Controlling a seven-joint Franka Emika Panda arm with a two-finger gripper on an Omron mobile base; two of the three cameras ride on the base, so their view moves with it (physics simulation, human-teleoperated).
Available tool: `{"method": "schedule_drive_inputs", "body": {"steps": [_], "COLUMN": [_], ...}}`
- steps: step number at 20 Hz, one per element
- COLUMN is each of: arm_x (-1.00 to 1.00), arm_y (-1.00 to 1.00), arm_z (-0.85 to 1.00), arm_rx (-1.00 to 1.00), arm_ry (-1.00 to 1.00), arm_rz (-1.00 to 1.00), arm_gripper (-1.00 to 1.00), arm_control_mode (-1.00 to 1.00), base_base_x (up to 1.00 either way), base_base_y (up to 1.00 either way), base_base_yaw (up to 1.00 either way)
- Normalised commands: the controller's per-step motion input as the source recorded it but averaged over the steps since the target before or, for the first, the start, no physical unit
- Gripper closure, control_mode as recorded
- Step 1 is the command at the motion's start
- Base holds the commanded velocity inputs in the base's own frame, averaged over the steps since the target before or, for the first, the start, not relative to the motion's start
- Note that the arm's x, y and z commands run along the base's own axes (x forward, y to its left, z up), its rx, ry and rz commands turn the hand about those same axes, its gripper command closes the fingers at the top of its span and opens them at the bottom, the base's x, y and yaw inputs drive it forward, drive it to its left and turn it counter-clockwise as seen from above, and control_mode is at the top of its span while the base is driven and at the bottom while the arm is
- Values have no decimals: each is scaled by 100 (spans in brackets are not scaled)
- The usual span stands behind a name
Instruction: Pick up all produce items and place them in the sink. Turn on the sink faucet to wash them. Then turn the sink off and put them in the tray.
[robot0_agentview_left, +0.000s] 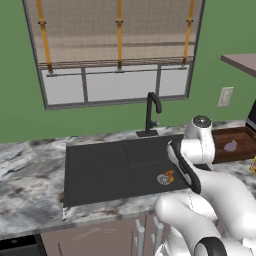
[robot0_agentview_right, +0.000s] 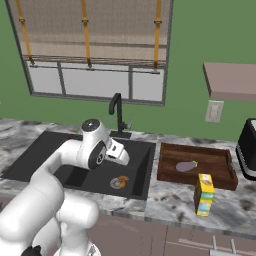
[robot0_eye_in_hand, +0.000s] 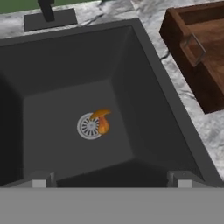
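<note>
Orange piece (robot0_eye_in_hand: 101, 120) lies on the floor of the sink (robot0_eye_in_hand: 144, 113), touching the right edge of the round drain (robot0_eye_in_hand: 89, 127). Purple piece (robot0_agentview_right: 186, 166) already lies in the tray (robot0_agentview_right: 220, 176), on the worktop (robot0_agentview_right: 170, 197) just right of the sink. Faucet (robot0_agentview_right: 117, 113) stands behind the sink; no water seen running.

Fingers (robot0_eye_in_hand: 111, 180) apart, as wide as they go, holding nothing, poised above the sink and looking down at the orange piece. In the right base view the hand sits over the sink's near right part, short of the tray.

Judgement: washing looks finished and one piece is moved; the step in hand is fetching the orange piece for the tray.

To do it well:
- Centre the fingers over the piece before descending; it sits slightly below and left of centre in the hand view.
- Descend straight, clear of the sink's right wall.
- The piece is small and curved; close across its narrow side, low, so it does not squirt out.
- The drain grille beside it may catch one finger.
- Lift clear of the sink rim before swinging right to the tray.

A yellow carton (robot0_agentview_right: 204, 195) stands just in front of the tray; keep the carry path behind it.
</note>
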Motion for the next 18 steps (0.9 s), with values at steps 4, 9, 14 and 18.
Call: {"method": "schedule_drive_inputs", "body": {"steps": [4, 9, 14, 18], "arm_x": [14, 21, 26, 16], "arm_y": [13, 8, 0, 0], "arm_z": [-37, -31, -31, -29], "arm_rx": [0, 0, 0, 0], "arm_ry": [0, 0, 0, 0], "arm_rz": [5, 2, 0, 0], "arm_gripper": [-100, -100, -100, -100], "arm_control_mode": [-100, -100, -100, -100], "base_base_x": [0, 0, 0, 0], "base_base_y": [0, 0, 0, 0], "base_base_yaw": [0, 0, 0, 0]}}
